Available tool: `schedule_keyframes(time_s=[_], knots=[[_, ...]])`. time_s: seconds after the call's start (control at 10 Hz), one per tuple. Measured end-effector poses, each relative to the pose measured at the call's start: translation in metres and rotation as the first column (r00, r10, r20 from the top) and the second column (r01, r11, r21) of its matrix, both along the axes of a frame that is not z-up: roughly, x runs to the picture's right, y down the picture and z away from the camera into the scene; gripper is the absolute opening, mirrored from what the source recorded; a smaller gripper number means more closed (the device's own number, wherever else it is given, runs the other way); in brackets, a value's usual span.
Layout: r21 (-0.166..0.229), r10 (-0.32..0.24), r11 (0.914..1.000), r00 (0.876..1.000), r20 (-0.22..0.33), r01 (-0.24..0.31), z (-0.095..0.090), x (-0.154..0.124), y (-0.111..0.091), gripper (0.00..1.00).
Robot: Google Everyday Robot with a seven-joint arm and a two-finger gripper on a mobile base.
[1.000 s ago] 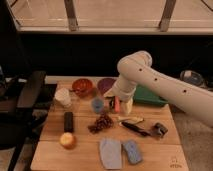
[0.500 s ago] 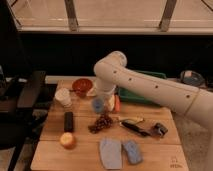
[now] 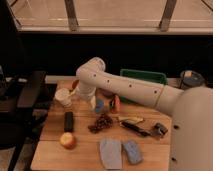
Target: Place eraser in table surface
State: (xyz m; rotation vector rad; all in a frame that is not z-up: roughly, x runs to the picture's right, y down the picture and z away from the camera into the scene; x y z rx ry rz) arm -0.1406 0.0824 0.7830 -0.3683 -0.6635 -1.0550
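The eraser (image 3: 68, 121) is a small flat black block lying on the table surface (image 3: 82, 150), on its left side, just above a yellow-orange fruit (image 3: 67, 140). My white arm reaches in from the right, and its elbow stands above the table's back left. My gripper (image 3: 93, 102) hangs down from there, between a white cup (image 3: 63, 97) and a small blue cup (image 3: 100, 106). It is up and to the right of the eraser, apart from it, and nothing shows in its hold.
A dark fruit cluster (image 3: 102, 122), a black-handled tool (image 3: 132, 125), a grey clip (image 3: 160, 130), an orange item (image 3: 115, 103) and two bluish pads (image 3: 120, 151) lie on the table. A green tray (image 3: 142, 76) sits at the back. A dark chair (image 3: 25, 95) stands left.
My arm has swung left across the back of the table. The gripper moved from the centre to beside the white cup. The eraser has not moved.
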Motion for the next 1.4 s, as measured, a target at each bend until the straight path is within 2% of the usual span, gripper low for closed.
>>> schedule_keyframes(time_s=[0.2,0.4,0.6,0.8,0.9,1.2,1.4], knots=[[-0.037,-0.035,0.9986,0.996,0.082,0.038,0.015,-0.026,0.016,0.80],[-0.062,-0.055,0.9961,0.991,0.124,0.063,0.021,-0.035,0.025,0.80],[-0.063,-0.055,0.9961,0.991,0.122,0.063,0.021,-0.033,0.025,0.80],[-0.070,-0.083,0.9933,0.989,0.125,0.092,0.022,-0.035,0.027,0.80],[-0.077,-0.107,0.9901,0.986,0.131,0.117,0.030,-0.047,0.037,0.80],[-0.077,-0.115,0.9890,0.983,0.144,0.127,0.052,-0.066,0.058,0.80],[-0.092,-0.106,0.9885,0.983,0.148,0.120,0.063,-0.068,0.068,0.80]])
